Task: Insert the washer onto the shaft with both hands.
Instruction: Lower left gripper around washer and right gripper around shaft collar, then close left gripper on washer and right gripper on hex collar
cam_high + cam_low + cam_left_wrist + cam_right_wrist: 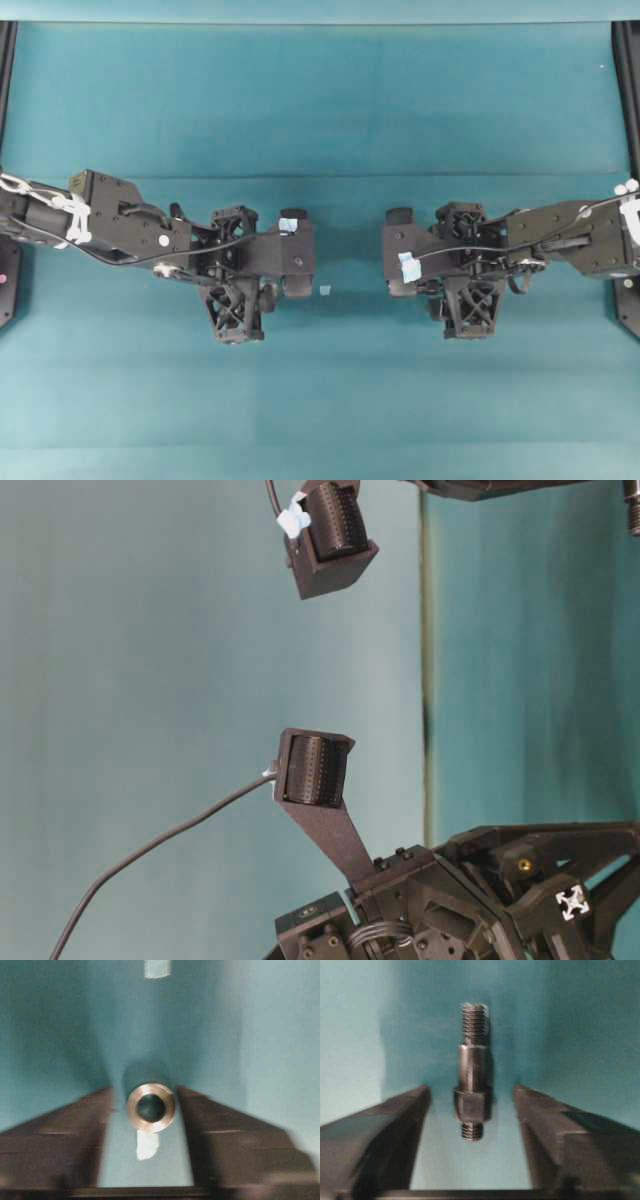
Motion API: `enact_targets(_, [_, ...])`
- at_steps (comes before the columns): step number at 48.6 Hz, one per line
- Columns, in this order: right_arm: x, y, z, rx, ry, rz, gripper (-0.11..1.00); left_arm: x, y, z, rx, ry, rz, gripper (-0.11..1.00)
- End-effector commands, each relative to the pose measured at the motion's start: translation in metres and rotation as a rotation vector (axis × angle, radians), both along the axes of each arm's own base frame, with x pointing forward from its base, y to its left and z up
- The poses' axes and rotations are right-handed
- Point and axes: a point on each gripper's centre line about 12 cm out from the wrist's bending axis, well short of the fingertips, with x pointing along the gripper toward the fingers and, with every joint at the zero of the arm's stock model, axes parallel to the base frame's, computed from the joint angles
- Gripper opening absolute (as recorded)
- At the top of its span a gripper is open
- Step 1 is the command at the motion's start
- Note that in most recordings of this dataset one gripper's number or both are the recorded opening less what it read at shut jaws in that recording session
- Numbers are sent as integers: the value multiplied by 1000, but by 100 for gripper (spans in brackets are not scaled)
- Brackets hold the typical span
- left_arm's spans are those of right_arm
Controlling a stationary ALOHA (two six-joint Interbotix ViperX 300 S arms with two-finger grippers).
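On the teal table (pixel 330 120), 2 black arms are seen from overhead, one reaching in from 9 o'clock and one from 3 o'clock, their tips facing each other across a bare gap. The left gripper (pixel 145 1110) is shown in its wrist view with the washer (pixel 150 1107) lying flat on the table between its 2 dark fingers (pixel 60 1135); a thin strip of table is visible on each side of the ring, so the jaws are partly closed around it but not yet pressed on it. A pale scrap of tape (pixel 147 1144) lies just at 6 o'clock of the ring, and a second scrap (pixel 157 967) sits at 12 o'clock near the frame edge. The right gripper (pixel 472 1110) is seen the same way: the shaft (pixel 473 1072) lies lengthwise on the table, its threaded end pointing to 12 o'clock and its wider collar near 6 o'clock, between 2 fingers (pixel 385 1130) that stand clear of it on both sides. Nothing is grasped by either gripper. Both wrist views are slightly blurred.
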Motion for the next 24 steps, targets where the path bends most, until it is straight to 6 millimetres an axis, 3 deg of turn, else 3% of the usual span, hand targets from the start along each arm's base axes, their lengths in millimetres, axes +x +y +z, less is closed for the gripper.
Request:
enact_targets(1, [1, -2, 0, -2, -2, -2, 22, 2, -3, 3, 2, -20, -13, 37])
enact_targets(10, [1, -3, -1, -3, 2, -4, 11, 2, -5, 3, 3, -25, -21, 36])
enact_targets(24, [1, -11, -2, -6, 5, -20, 8, 2, -8, 3, 3, -25, -27, 36])
